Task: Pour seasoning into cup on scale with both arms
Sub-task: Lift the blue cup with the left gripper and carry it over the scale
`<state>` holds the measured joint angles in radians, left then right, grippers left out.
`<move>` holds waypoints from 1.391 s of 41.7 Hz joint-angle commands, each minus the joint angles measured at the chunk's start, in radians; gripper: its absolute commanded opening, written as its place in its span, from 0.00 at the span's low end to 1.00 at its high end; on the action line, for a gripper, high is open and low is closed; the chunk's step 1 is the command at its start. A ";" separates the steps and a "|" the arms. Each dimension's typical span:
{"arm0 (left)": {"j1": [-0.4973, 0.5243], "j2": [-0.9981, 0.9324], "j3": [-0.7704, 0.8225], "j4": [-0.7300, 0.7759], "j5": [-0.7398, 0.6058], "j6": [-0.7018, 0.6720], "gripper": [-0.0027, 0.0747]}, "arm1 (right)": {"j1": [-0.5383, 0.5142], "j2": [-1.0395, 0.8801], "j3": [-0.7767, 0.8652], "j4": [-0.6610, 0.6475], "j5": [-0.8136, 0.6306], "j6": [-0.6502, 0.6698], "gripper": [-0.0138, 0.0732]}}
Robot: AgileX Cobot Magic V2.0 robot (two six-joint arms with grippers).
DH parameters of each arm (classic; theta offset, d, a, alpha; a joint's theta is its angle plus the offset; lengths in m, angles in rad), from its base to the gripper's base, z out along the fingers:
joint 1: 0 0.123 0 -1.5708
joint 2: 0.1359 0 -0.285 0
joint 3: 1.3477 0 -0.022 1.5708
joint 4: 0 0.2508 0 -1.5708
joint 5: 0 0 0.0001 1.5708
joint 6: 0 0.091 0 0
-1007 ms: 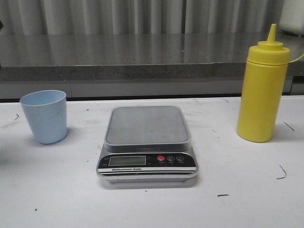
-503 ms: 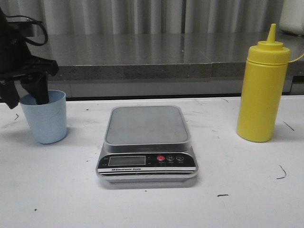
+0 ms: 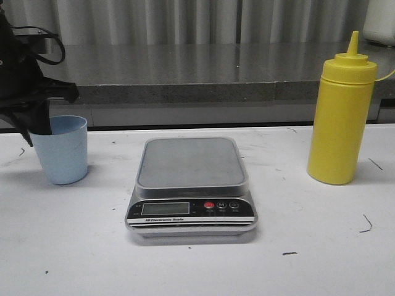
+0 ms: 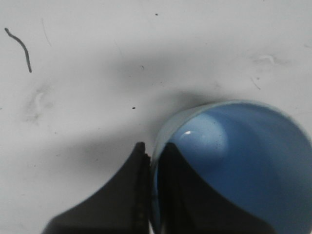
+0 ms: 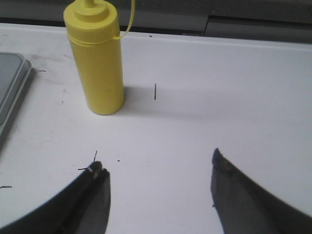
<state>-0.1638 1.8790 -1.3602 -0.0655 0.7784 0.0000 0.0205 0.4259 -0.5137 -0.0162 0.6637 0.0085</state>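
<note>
Left gripper (image 4: 152, 161) pinches the cup's (image 3: 62, 150) rim, one finger inside, one outside, cup upright on the table (image 3: 308, 246). Right gripper (image 5: 158, 170) hangs spread wide; the bottle (image 5: 96, 58) stands ahead of it, apart. The scale (image 3: 190, 185) sits between cup and bottle.

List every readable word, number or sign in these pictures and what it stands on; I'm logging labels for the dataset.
"Electronic Scale": white print on the black front panel of the scale, under the display; a small logo before it is too blurred to read.
"M": on the middle round button, faintly legible.
LCD display: no digits visible.
Yellow seasoning bottle and blue cup: no text visible.
</note>
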 commanded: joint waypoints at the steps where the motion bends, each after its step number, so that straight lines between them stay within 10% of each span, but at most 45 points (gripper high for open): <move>1: -0.016 -0.098 -0.029 -0.006 0.006 0.000 0.01 | -0.005 0.015 -0.030 -0.010 -0.069 -0.002 0.70; 27: -0.365 -0.071 -0.323 -0.006 0.114 0.000 0.01 | -0.005 0.015 -0.030 -0.010 -0.069 -0.002 0.70; 49: -0.389 0.062 -0.364 -0.028 0.098 0.000 0.02 | -0.005 0.015 -0.030 -0.010 -0.069 -0.002 0.70; 58: -0.389 0.067 -0.366 -0.040 0.116 -0.005 0.33 | -0.005 0.015 -0.030 -0.010 -0.069 -0.002 0.70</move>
<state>-0.5440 1.9979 -1.6940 -0.0841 0.9097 0.0000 0.0205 0.4259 -0.5137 -0.0162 0.6659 0.0085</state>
